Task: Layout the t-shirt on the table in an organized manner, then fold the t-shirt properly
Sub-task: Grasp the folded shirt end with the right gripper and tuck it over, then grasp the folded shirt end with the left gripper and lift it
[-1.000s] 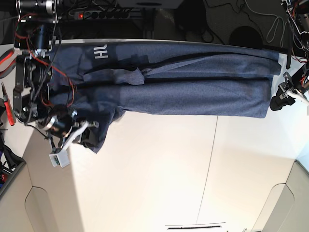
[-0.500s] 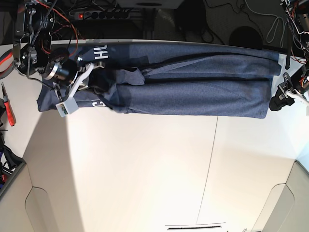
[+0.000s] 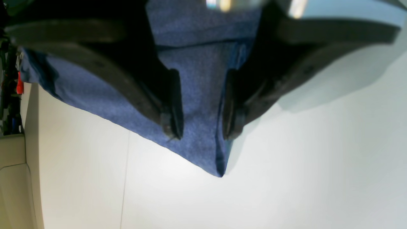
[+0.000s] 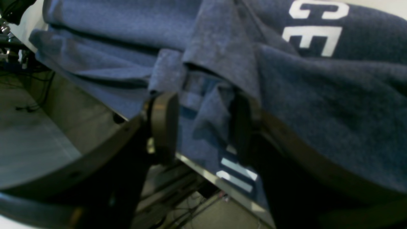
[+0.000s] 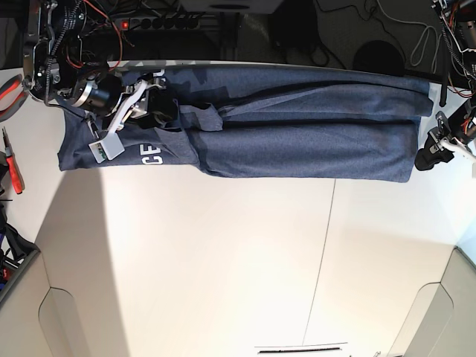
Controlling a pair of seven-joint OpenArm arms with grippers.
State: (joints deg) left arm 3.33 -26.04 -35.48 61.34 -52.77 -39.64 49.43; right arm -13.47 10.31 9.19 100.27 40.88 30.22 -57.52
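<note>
The navy t-shirt [image 5: 312, 141] lies as a long folded band along the far edge of the white table [image 5: 223, 260]. White letters "CE" [image 5: 151, 155] show at its left end. My right gripper [image 5: 155, 95] hovers over that left end near the table's back edge. In the right wrist view its jaws [image 4: 203, 127] stand apart with a loose fold of shirt [image 4: 318, 105] between them. My left gripper [image 5: 433, 152] sits at the shirt's right end. In the left wrist view it [image 3: 201, 135] is open just above the shirt's corner [image 3: 197, 79].
A thin dark seam [image 5: 321, 253] runs across the table. Red-handled pliers [image 5: 13, 167] lie at the left edge. A power strip [image 5: 156, 22] and cables sit behind the table's back edge. Beige panels [image 5: 67, 327] flank the front corners.
My right gripper carried the shirt's left flap from the near side up toward the back edge and laid it over the band. The "CE" letters now face up. The left arm has not moved.
</note>
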